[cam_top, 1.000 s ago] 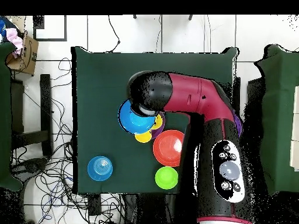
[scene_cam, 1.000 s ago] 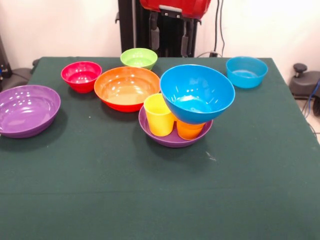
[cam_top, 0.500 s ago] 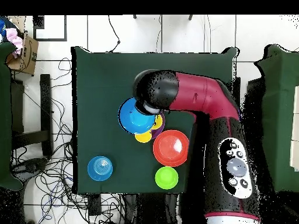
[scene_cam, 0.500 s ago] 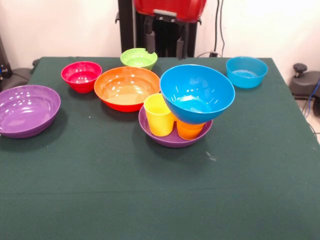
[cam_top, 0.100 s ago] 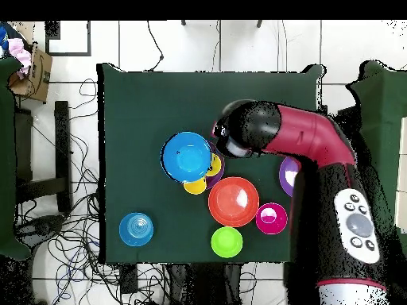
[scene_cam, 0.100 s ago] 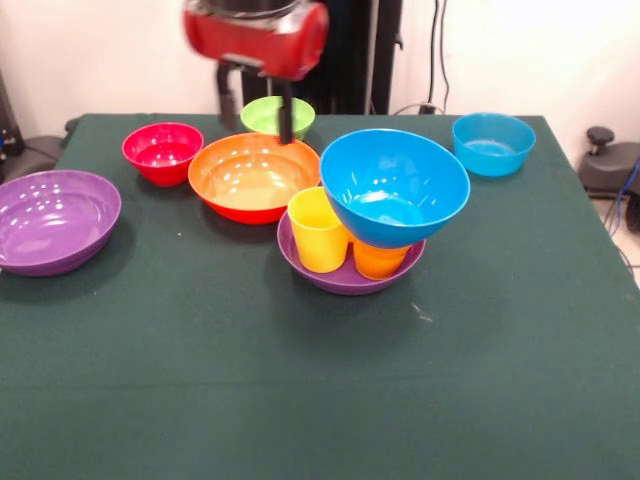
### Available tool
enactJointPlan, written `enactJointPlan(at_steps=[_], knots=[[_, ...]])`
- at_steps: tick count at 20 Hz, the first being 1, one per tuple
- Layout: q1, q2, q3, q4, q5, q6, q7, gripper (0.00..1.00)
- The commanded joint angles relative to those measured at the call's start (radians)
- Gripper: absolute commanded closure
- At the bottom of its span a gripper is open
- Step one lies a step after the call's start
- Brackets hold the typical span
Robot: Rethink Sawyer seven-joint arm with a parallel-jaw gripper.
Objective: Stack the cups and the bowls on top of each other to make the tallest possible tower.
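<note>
Currently the end effector [scene_cam, 0.100 s ago: 257,108] hangs with fingers spread and empty high above the table, on the near side of the big orange bowl [scene_cam, 0.100 s ago: 254,176]. From that bowl, the tower so far sits at about four o'clock: a purple bowl [scene_cam, 0.100 s ago: 345,276] holding a yellow cup [scene_cam, 0.100 s ago: 318,231] and an orange cup [scene_cam, 0.100 s ago: 379,260], with the big blue bowl [scene_cam, 0.100 s ago: 394,186] perched tilted on top. Likely light, stiff, slippery plastic; best pinched at the rim wall. Green bowl [scene_cam, 0.100 s ago: 278,116] at twelve, red bowl [scene_cam, 0.100 s ago: 162,151] at ten on the surface [scene_cam, 0.100 s ago: 320,400].

Glossy red arm [cam_top, 0.100 s ago: 318,147] with black joint, grey round buttons, two dark fingers [scene_cam, 0.100 s ago: 285,115]
</note>
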Motion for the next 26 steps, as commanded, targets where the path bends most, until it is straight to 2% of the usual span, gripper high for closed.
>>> enactJointPlan(at_steps=[1, 7, 12, 16, 20, 23, 26], knots=[[-0.082, 0.095, 0.124, -0.013, -0.145, -0.005, -0.388, 0.00], [-0.155, 0.081, 0.165, -0.034, -0.175, 0.061, -0.434, 0.00], [-0.197, 0.168, 0.193, -0.100, -0.220, 0.052, -0.489, 0.00], [-0.232, 0.176, 0.208, -0.089, -0.233, 0.035, -0.505, 0.00], [-0.238, 0.194, 0.208, -0.109, -0.263, 0.036, -0.495, 0.00], [-0.245, 0.197, 0.198, -0.066, -0.261, 0.025, -0.452, 0.00], [-0.253, 0.136, 0.158, 0.071, -0.257, -0.047, -0.344, 0.00]])
